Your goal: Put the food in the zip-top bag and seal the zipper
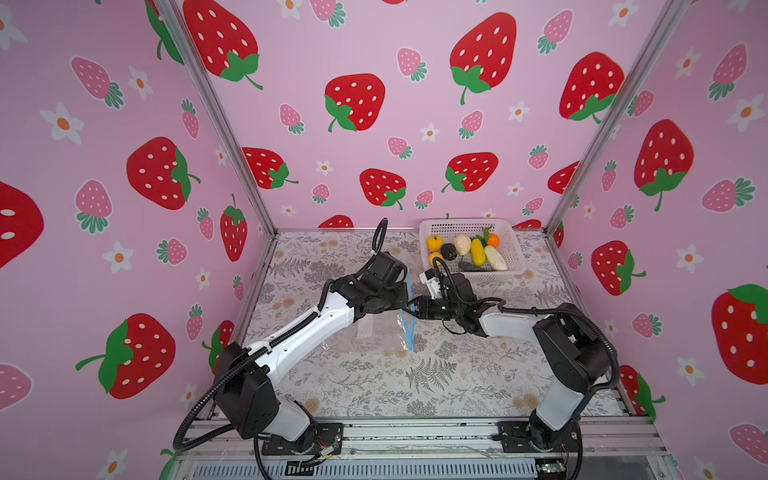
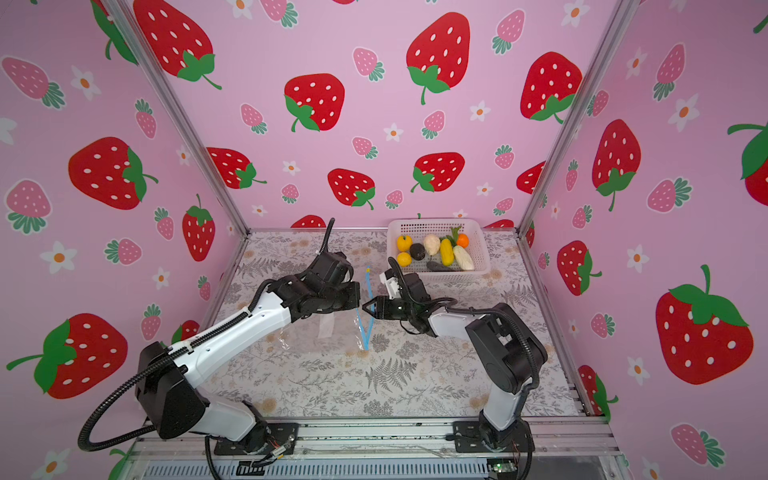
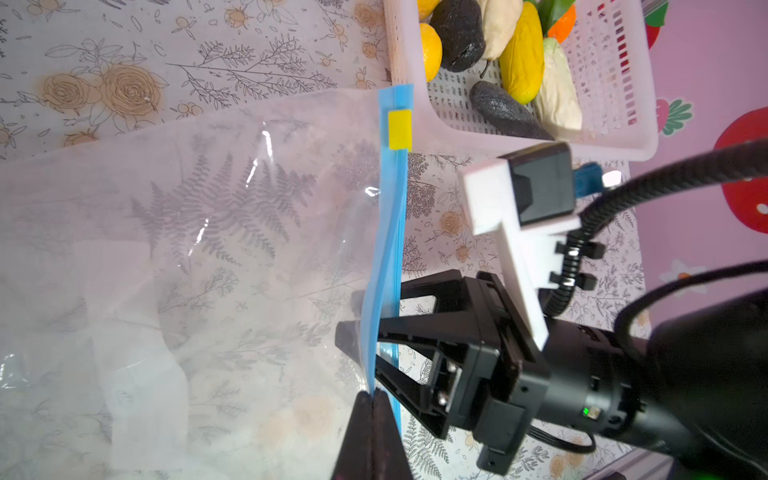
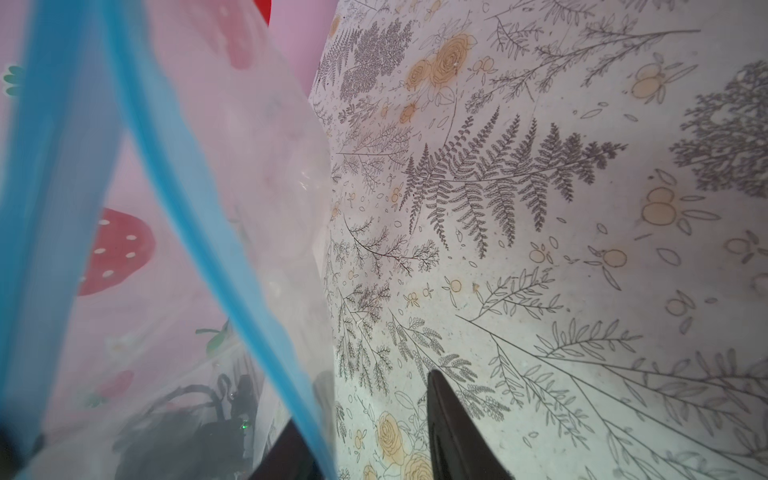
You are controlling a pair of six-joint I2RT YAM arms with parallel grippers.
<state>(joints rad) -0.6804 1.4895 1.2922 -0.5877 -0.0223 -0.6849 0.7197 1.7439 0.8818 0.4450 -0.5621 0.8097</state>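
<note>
The zip-top bag [image 3: 187, 249] lies clear, crinkled and without food, spreading away from the jaws. The left gripper [image 3: 371, 401] is clenched on its light blue zipper [image 3: 392, 187]. Just beside it the right gripper [image 3: 358, 352] straddles the strip with its jaws parted, not pinching. To open the mouth well, the right should probably close on one lip only, then pull gently. Beyond the right jaws, the food [image 1: 478, 251] waits in the white basket [image 1: 505, 272].

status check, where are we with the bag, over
Left gripper shut on the zipper. Right gripper open, jaws astride one lip. Bag mouth parted, no food inside; food all in the basket. Nothing in the way.
</note>
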